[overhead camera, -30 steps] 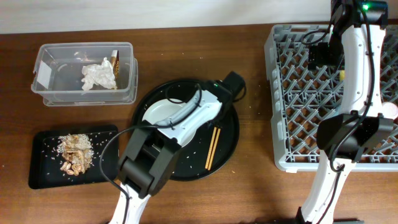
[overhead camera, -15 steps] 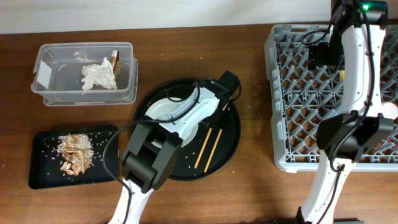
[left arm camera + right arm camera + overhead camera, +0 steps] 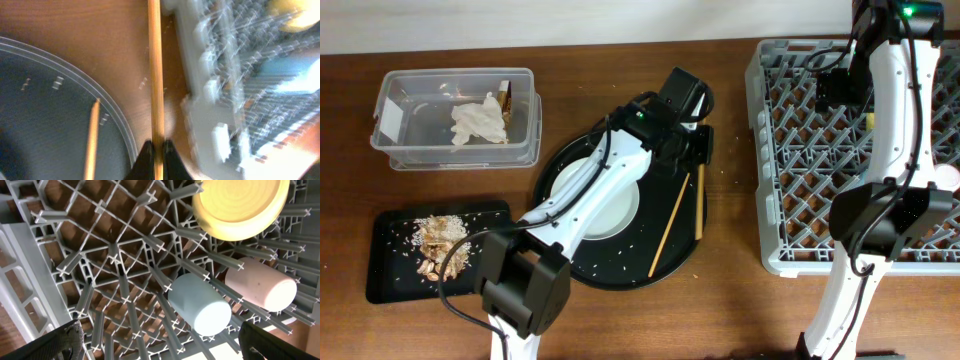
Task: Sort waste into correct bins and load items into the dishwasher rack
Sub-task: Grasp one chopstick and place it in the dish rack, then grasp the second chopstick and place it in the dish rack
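Brown wood makes up the surface [image 3: 620, 320]. Biggest is the grey dishwasher rack [image 3: 790, 262], filling the right side of the overhead view. Next comes the round black tray [image 3: 620, 255] in the middle, with the pale grey plate [image 3: 615, 215] lying in it. The clear tub [image 3: 420, 110] sits at the upper left and the shallow black tray [image 3: 390, 270] at the lower left.

The left fingers [image 3: 146, 162] are pinched almost together on a wooden chopstick [image 3: 155, 75]. It points straight up the blurry left wrist view, over the wood between the round tray and the rack. The second chopstick [image 3: 92, 135] lies in the round tray at the lower left of that view.

The right fingers [image 3: 60, 342] are spread wide above the rack and hold nothing. Below them the light blue cup [image 3: 200, 305] and the pale pink cup [image 3: 260, 285] lie side by side among the pegs. The yellow bowl [image 3: 240, 205] is at the upper right.

The white napkin [image 3: 480, 122] and the brown-gold wrapper [image 3: 505, 98] are in the tub. The food scraps [image 3: 440, 245] are in the shallow tray. A white label [image 3: 390, 120] on the tub is too small to read.
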{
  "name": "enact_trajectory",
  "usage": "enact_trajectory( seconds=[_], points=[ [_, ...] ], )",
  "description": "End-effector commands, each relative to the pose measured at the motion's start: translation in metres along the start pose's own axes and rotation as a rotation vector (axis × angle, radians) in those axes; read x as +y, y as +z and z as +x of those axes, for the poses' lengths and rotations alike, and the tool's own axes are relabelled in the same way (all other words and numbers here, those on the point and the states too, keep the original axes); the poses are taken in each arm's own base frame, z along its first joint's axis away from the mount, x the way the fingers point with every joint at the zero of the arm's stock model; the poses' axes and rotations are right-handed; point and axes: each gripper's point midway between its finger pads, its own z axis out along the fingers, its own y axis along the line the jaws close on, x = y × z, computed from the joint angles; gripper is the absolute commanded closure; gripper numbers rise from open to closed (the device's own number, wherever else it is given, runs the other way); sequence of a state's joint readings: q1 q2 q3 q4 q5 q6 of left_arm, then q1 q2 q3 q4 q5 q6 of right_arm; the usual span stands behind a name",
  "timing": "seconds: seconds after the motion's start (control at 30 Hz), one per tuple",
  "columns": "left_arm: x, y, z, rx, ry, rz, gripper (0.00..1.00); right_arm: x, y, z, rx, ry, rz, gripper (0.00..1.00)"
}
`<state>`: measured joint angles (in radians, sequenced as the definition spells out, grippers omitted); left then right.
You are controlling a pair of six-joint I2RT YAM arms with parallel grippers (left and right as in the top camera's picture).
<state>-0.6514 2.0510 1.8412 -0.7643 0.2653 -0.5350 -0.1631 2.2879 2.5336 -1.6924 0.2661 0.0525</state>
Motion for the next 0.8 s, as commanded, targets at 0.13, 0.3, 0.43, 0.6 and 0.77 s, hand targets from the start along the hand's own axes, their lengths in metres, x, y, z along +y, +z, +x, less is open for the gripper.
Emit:
enact_trajectory(
  seconds=[0.13, 0.3, 0.43, 0.6, 0.77],
  points=[
    [-0.119, 0.001, -0.052, -0.348, -0.039, 0.283, 0.97, -0.007, -0.013, 0.001, -0.028, 0.021, 0.014, 0.02],
    [-0.139, 0.067, -0.034, -0.350, -0.016, 0.341, 0.97, -0.007, -0.013, 0.001, -0.028, 0.021, 0.014, 0.02],
    [-0.124, 0.098, -0.028, -0.338, -0.025, 0.304, 0.91, -0.007, -0.013, 0.001, -0.028, 0.021, 0.014, 0.02],
    [-0.122, 0.096, -0.034, -0.366, 0.050, 0.297, 0.37, -0.007, -0.013, 0.001, -0.028, 0.021, 0.014, 0.02],
    [-0.085, -0.014, -0.034, -0.290, 0.220, 0.077, 0.13, -0.007, -0.013, 0.001, -0.028, 0.021, 0.014, 0.02]
  ],
)
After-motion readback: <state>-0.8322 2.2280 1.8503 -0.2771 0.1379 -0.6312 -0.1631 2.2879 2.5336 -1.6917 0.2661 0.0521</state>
